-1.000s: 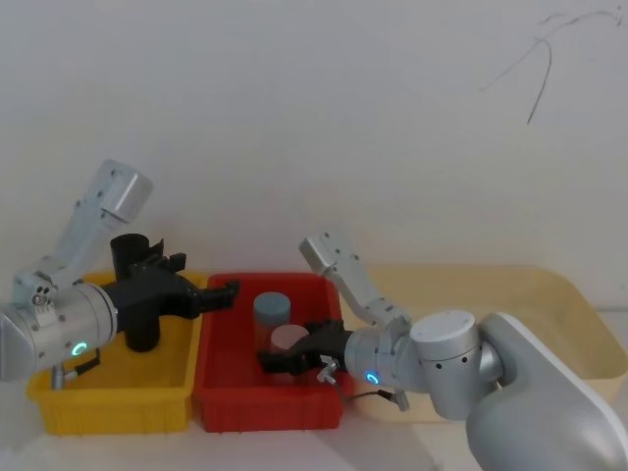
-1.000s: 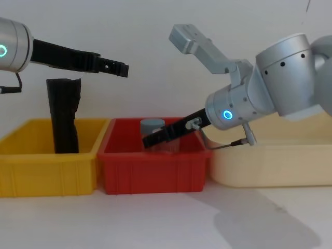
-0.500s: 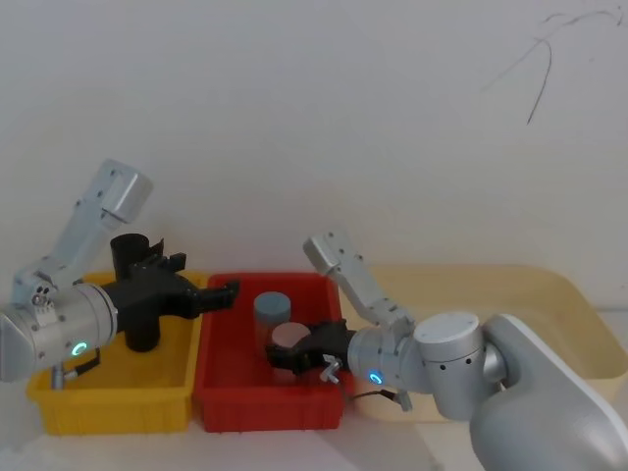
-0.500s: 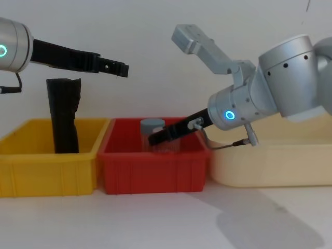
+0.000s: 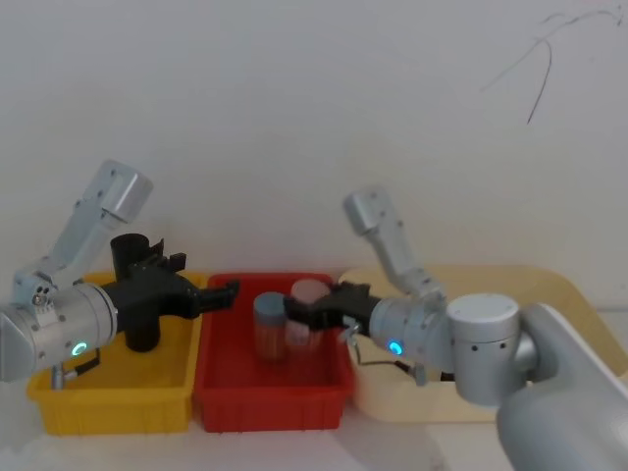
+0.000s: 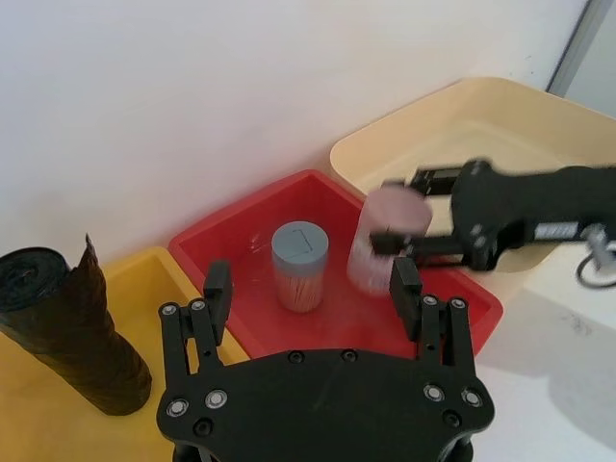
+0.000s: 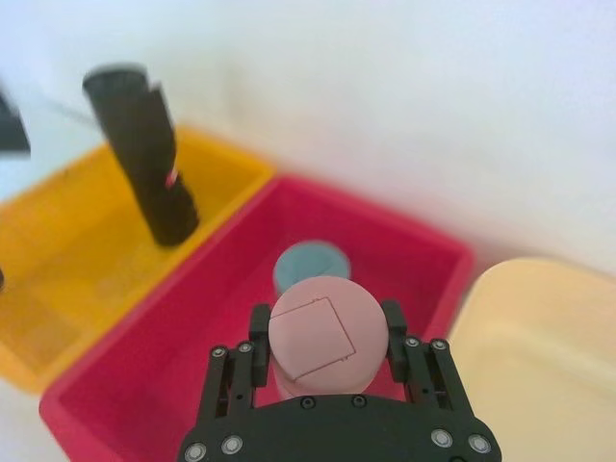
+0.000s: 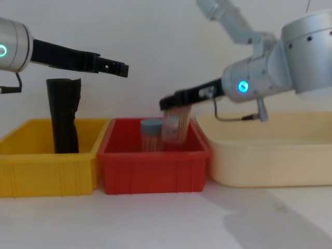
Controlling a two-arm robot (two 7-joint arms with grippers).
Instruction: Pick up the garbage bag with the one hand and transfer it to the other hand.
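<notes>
— Where's the black bag roll (image 5: pixel 137 294)?
— Standing in the yellow bin (image 5: pixel 108 407) left of the red bin (image 5: pixel 270 402), its foot hidden by the wall in the chest view.
— The grippers?
— The left gripper (image 5: pixel 221 292) gapes empty over the red bin's left rim. The right gripper (image 8: pixel 171 101) clamps a pink-lidded jar (image 7: pixel 327 332) above the red bin.

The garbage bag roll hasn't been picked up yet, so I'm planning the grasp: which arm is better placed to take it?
Left. The left gripper hangs open just above the yellow bin holding the garbage bag; the right gripper already grips a pink-lidded jar.
</notes>
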